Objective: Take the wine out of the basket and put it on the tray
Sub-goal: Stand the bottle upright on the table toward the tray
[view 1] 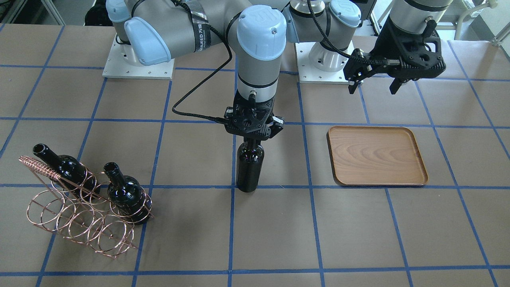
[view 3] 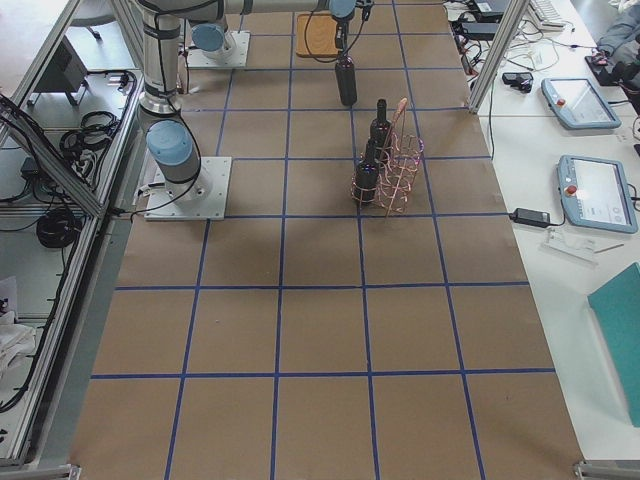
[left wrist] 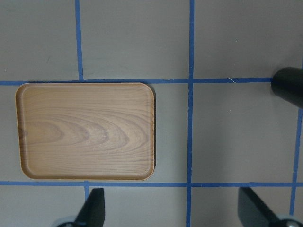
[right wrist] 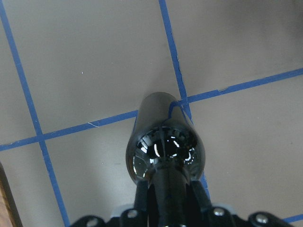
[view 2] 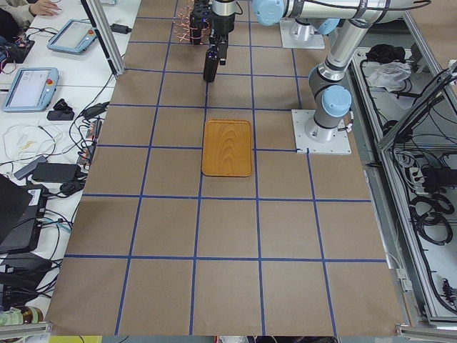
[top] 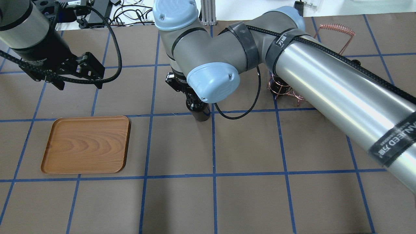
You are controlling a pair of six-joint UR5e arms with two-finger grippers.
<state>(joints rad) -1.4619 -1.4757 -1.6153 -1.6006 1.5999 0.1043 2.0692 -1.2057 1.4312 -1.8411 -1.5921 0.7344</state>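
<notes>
One wine bottle (view 1: 250, 167) is out of the basket (view 1: 40, 166). It stands upright near the middle of the worktop (view 1: 199, 239), between the basket and the tray (view 1: 376, 156) and well apart from both. The right arm (view 1: 259, 67) comes straight down over it, and the right jaws are clenched on its neck from above. I cannot be sure whether its base rests on the worktop or hangs just clear of it. The right wrist view looks down past the bottle's shoulder to the blue tape lines (right wrist: 94, 124) and does not settle the question.

The left jaws hang spread and empty above the worktop, on the robot's side of the tray. The left wrist camera looks down on bare wood, with the bottle just showing at the edge of its view.

Two more bottles, one at the back (view 1: 67, 167) and one nearer the front (view 1: 127, 193), sit tilted in the basket's rings with their mouths up.

As I judge it, the first half of the job is done for this bottle, since it is free of the rack and firmly held. What is left is to carry it sideways to the tray, set it down on the wood and let go. The tray holds nothing so far. If the task covers all three bottles, the two in the basket have not yet been touched.
</notes>
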